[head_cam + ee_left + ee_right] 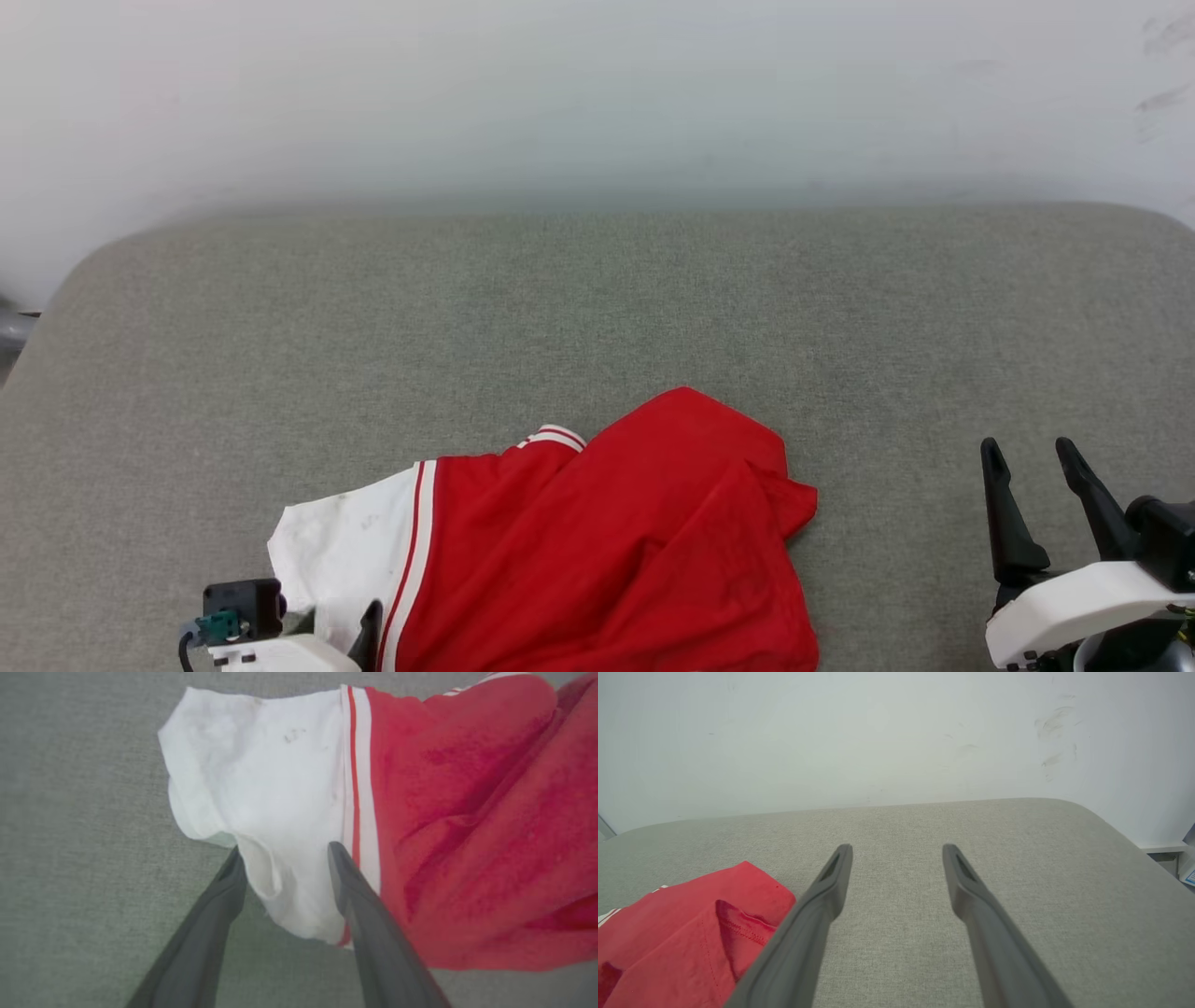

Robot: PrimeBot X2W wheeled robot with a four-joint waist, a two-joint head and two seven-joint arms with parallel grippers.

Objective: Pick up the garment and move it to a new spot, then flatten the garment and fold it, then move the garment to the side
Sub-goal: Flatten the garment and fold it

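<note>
Sitting crumpled at near edge of bench, garment isn't flattened or folded yet. Left gripper jaws open astride its white sleeve; right gripper jaws open, well clear.

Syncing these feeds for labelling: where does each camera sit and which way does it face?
Head view: on the head, facing forward and down at the garment on the grey padded surface; left gripper lower left, right gripper lower right.
Left wrist view: on the left wrist, looking along its open fingers at the white sleeve.
Right wrist view: on the right wrist, looking past its open fingers toward the wall.
Shared: all show the garment.
</note>
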